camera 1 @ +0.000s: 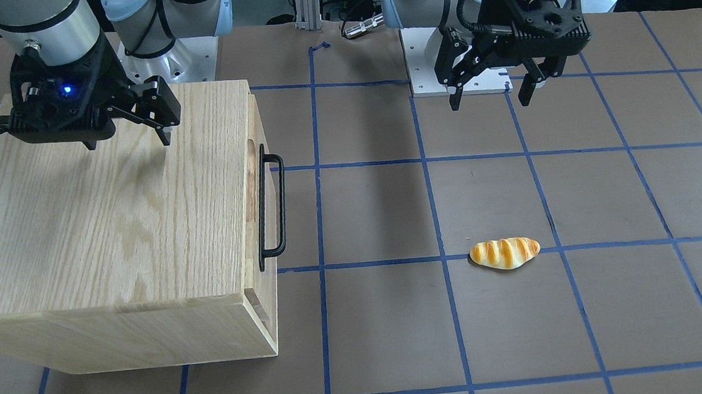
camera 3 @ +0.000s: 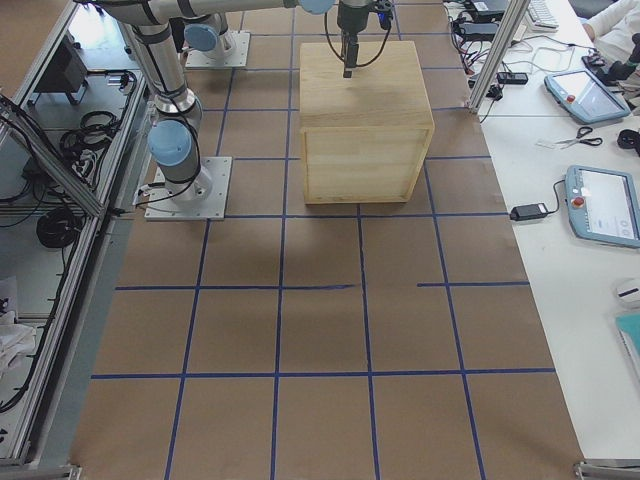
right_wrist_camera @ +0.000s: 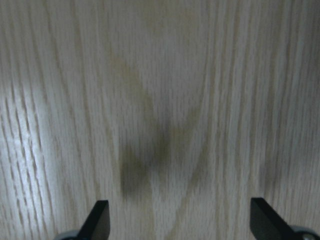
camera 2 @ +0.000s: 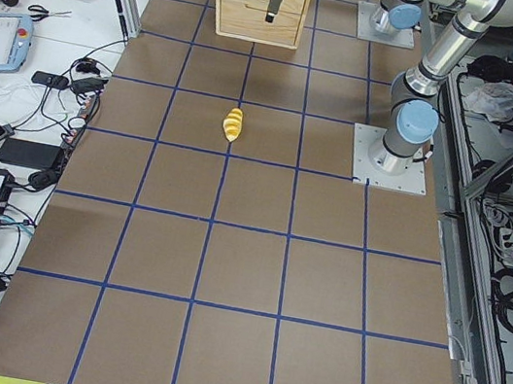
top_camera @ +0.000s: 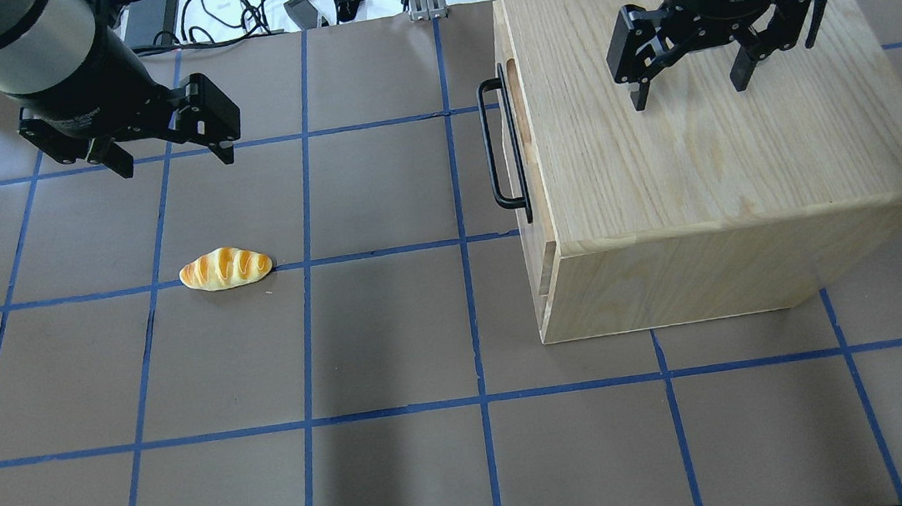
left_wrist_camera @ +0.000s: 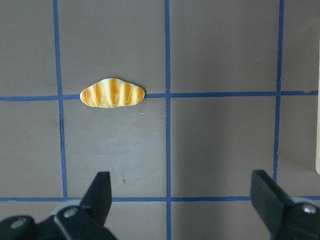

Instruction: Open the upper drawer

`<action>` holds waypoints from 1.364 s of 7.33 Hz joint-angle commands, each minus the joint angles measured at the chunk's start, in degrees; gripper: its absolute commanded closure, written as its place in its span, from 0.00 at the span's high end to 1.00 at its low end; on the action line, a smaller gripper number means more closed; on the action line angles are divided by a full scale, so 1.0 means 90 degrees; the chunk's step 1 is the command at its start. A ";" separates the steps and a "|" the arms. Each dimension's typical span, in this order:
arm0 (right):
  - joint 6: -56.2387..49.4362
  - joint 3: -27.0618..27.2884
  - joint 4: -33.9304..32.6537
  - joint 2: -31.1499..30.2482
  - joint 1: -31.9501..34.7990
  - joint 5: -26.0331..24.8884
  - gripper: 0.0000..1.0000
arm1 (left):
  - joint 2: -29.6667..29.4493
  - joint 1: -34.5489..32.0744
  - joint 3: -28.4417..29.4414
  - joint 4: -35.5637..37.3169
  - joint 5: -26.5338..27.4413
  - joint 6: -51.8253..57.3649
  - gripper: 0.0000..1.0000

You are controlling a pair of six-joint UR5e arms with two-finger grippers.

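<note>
The upper drawer point(camera 1: 257, 123) is shut, its pale front flush with the oak-grain cabinet point(camera 1: 109, 228). Its long black bar handle point(camera 1: 282, 208) faces the table's middle and also shows in the overhead view point(top_camera: 490, 148). My right gripper point(top_camera: 688, 94) is open and empty and hovers over the cabinet's top point(top_camera: 724, 140), well back from the handle. The right wrist view shows only wood grain between its fingertips point(right_wrist_camera: 100, 220). My left gripper point(top_camera: 176, 160) is open and empty above bare table, far from the cabinet.
A toy bread roll point(top_camera: 225, 268) lies on the brown table on my left side, in front of the left gripper; it also shows in the left wrist view point(left_wrist_camera: 112, 93). Blue tape lines grid the table. Operator desks with tablets stand beyond the far edge.
</note>
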 commanded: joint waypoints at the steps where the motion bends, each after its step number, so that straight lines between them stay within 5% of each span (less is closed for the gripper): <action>1: 0.0000 0.0000 0.0000 0.0000 0.0000 0.0000 1.00 | 0.0000 0.0004 -0.0002 0.0000 -0.0001 0.0001 1.00; 10: 0.0000 0.0009 0.0000 0.0000 0.0000 0.0000 1.00 | -0.0126 -0.0016 0.0075 -0.0068 -0.0301 -0.0037 1.00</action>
